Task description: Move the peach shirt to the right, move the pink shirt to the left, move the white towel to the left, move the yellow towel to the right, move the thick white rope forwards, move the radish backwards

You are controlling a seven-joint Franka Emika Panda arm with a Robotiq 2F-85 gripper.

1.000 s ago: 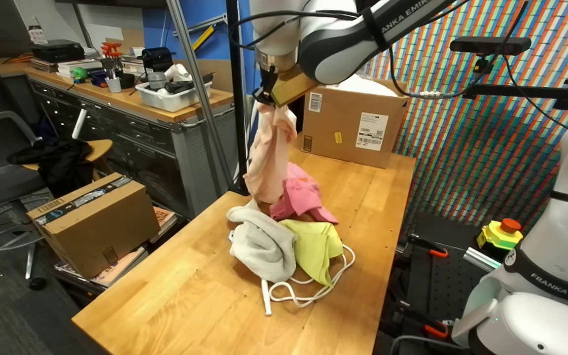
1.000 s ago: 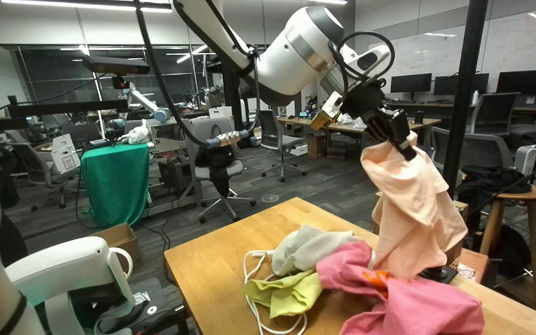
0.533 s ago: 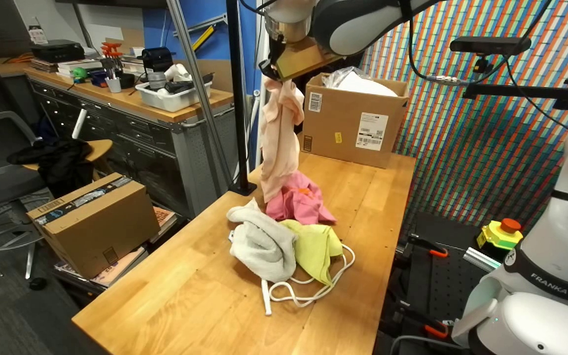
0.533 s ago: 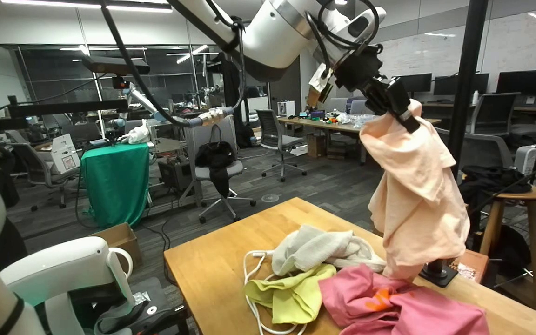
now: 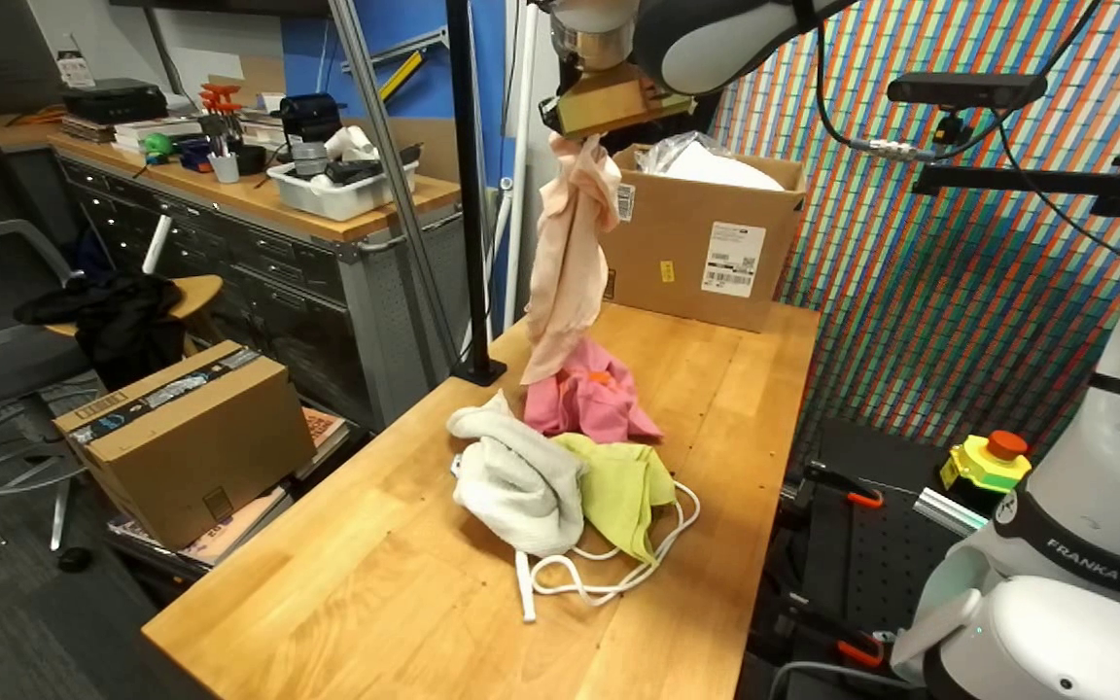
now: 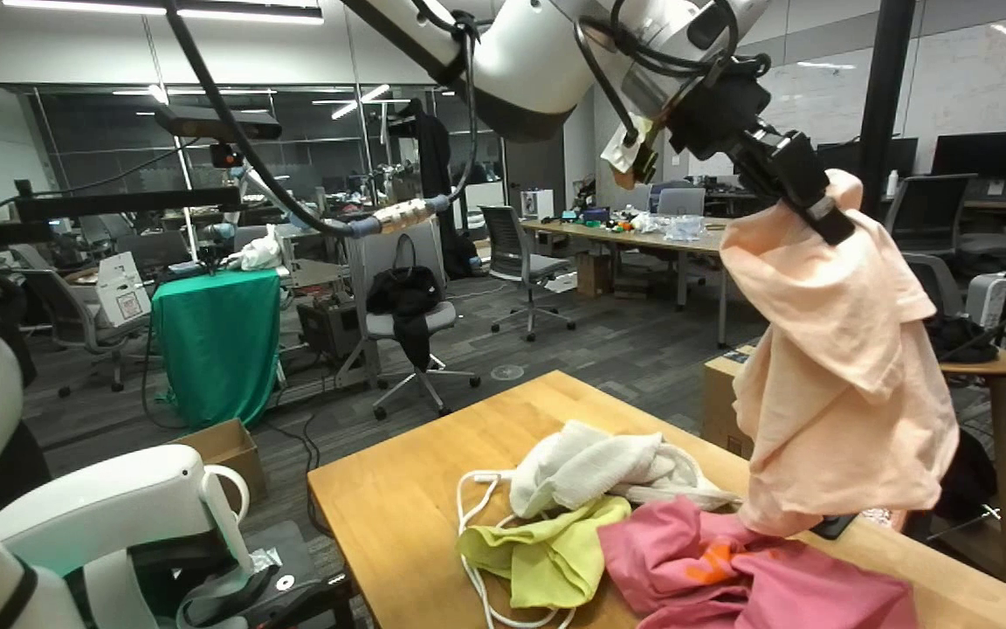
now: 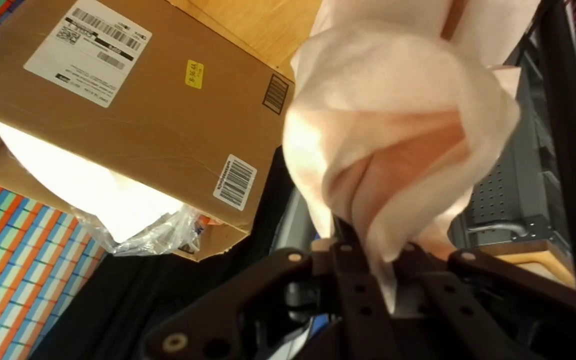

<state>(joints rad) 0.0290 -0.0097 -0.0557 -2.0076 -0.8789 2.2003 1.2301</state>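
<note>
The Robotiq gripper (image 6: pixel 832 218), clamped on the peach shirt (image 6: pixel 848 376) beneath it, probably needed height to clear the pink shirt (image 6: pixel 774 577) below

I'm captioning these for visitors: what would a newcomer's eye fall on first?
Probably the peach shirt, dangling from the gripper. Next, the bright pink shirt on the table, beside the yellow towel; then the multicoloured panel in an exterior view's background.
</note>
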